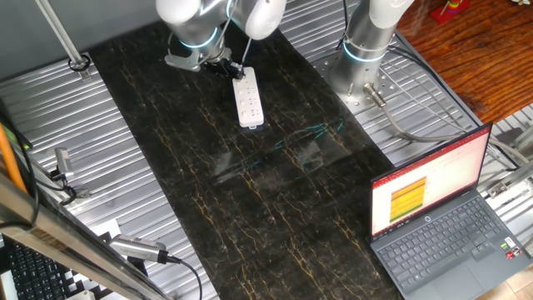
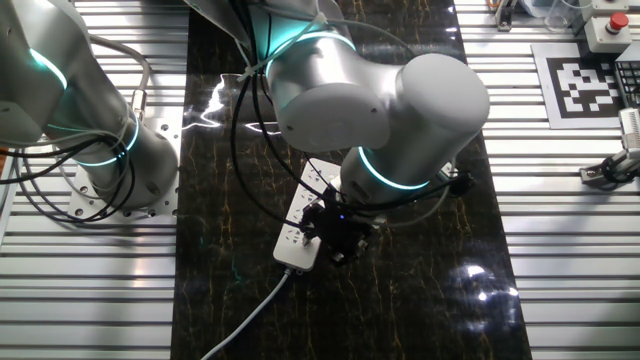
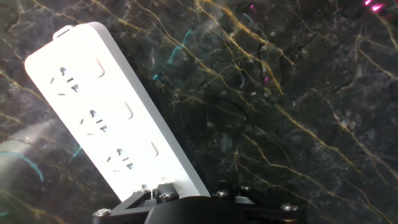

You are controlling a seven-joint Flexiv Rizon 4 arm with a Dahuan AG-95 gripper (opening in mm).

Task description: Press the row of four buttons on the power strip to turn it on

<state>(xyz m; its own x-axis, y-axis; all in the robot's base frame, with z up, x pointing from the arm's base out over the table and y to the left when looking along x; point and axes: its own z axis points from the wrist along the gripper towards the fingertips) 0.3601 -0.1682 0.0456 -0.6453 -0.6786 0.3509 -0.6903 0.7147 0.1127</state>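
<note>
One hand (image 2: 338,240) over power strip's (image 1: 248,100) cord end; finger state unclear.

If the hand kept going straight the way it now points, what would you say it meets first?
Most likely the power strip: the hand hangs over the strip's near end, pointing down at it. How much gap remains is unclear, since no view shows the fingertips.

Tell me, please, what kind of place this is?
Most likely a robotics lab bench. Robot arms are bolted to a ribbed metal table, a laptop runs beside them, and a printed marker lies on it.
</note>
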